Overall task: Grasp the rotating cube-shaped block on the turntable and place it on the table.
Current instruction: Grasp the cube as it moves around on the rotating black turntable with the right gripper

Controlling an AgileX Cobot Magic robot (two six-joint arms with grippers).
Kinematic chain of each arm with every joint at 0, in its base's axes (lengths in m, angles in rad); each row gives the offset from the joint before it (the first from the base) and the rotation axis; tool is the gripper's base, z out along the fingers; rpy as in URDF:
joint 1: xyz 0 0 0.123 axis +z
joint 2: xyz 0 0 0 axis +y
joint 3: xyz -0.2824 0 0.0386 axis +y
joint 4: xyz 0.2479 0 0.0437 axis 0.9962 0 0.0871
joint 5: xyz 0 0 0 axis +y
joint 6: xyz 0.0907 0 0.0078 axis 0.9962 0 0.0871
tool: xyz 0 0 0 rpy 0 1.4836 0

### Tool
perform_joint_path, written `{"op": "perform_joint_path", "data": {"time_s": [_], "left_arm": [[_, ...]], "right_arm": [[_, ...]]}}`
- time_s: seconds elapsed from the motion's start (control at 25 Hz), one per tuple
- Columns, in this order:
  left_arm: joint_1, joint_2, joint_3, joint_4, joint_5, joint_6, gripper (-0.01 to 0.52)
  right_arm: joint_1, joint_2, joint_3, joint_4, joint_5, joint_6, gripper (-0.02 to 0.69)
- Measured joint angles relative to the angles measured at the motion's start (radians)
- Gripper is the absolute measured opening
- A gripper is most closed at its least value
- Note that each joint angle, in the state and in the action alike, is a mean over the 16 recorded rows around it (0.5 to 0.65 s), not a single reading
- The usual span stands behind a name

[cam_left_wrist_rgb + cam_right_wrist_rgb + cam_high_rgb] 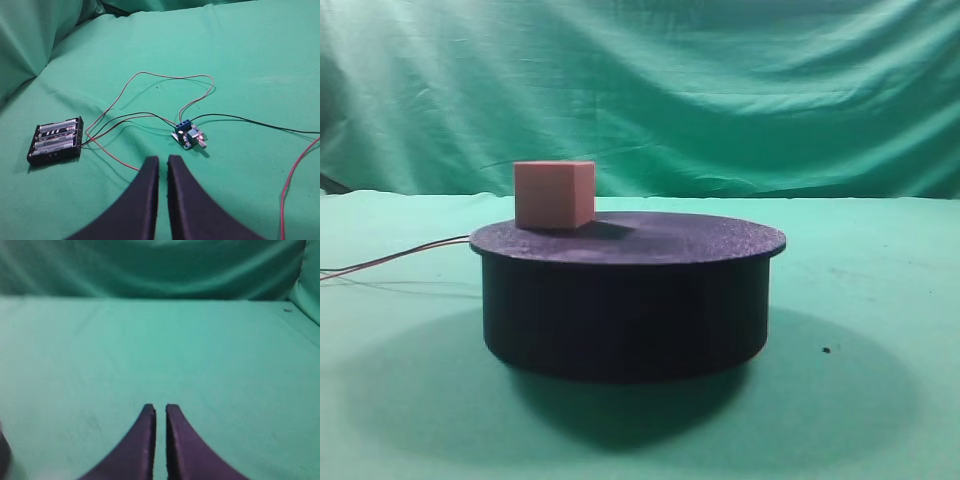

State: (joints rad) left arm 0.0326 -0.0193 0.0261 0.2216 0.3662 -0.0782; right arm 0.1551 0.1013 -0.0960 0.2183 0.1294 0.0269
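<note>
The salmon-pink cube-shaped block (554,194) stands on the far left part of the turntable (625,290), a low black-purple drum on the green table (880,330). Neither gripper shows in the exterior high view. In the left wrist view my left gripper (163,160) is shut and empty, hovering over green cloth near a small circuit board. In the right wrist view my right gripper (160,409) is shut and empty above bare green cloth. The block and turntable top do not show in either wrist view.
Thin wires (390,260) trail left from the turntable. In the left wrist view a black battery holder (56,140) and a small blue circuit board (188,136) lie on the cloth, joined by red and black wires (295,175). The green backdrop (640,90) hangs behind.
</note>
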Motion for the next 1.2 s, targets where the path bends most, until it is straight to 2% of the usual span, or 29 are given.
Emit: {"op": "perform_joint_path", "data": {"time_s": [0.44, 0.6, 0.88, 1.2], "left_arm": [[0.000, 0.000, 0.000, 0.000, 0.000, 0.000, 0.000], [0.000, 0.000, 0.000, 0.000, 0.000, 0.000, 0.000], [0.000, 0.000, 0.000, 0.000, 0.000, 0.000, 0.000], [0.000, 0.000, 0.000, 0.000, 0.000, 0.000, 0.000]], "right_arm": [[0.010, 0.418, -0.249, 0.021, 0.379, -0.041, 0.038], [0.047, 0.566, -0.277, 0.025, 0.448, -0.053, 0.026], [0.222, 0.771, -0.327, 0.028, 0.489, -0.041, 0.006], [0.476, 0.997, -0.499, -0.034, 0.514, 0.060, 0.010]]}}
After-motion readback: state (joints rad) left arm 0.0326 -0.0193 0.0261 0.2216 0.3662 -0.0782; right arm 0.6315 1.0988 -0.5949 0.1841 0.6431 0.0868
